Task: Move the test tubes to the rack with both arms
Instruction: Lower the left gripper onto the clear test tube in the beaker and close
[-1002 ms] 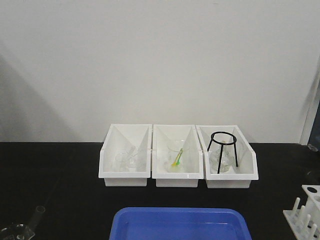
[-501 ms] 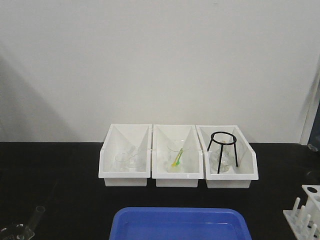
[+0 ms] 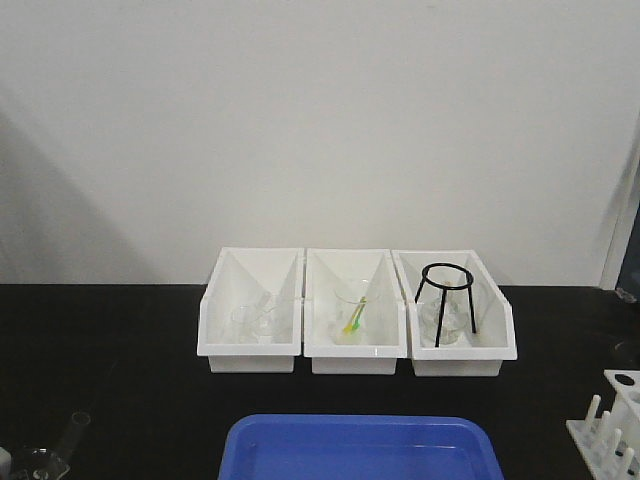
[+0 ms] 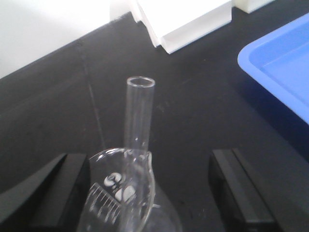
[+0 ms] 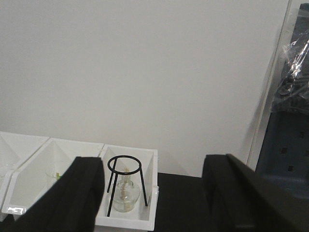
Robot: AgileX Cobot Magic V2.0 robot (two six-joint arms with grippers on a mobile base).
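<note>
Progress is looking close to nil. In the left wrist view a test tube (image 4: 140, 111) is leaning in a clear beaker (image 4: 128, 193), rim pointing toward 12 o'clock. The left gripper (image 4: 152, 180) is straddling both with its jaws spread wide and touching neither. I judge the first pick is only being lined up.

In the front view the rack (image 3: 612, 425) is sitting at 4 o'clock, well apart from the beaker at 8 o'clock, with the blue tray (image 3: 360, 450) lying between them at 6 o'clock. The one rack hole showing is looking empty. The right gripper (image 5: 155, 193) is hanging with its jaws wide apart and nothing between them. It is facing the white bins (image 3: 355, 315) and the black tripod (image 5: 124, 183), not the rack.

Most of the rack is running off the frame edge, so I cannot tell whether its other holes are filled. The beaker's base is being cropped, glare is blurring the glass, and any further tubes in it are impossible to count.
</note>
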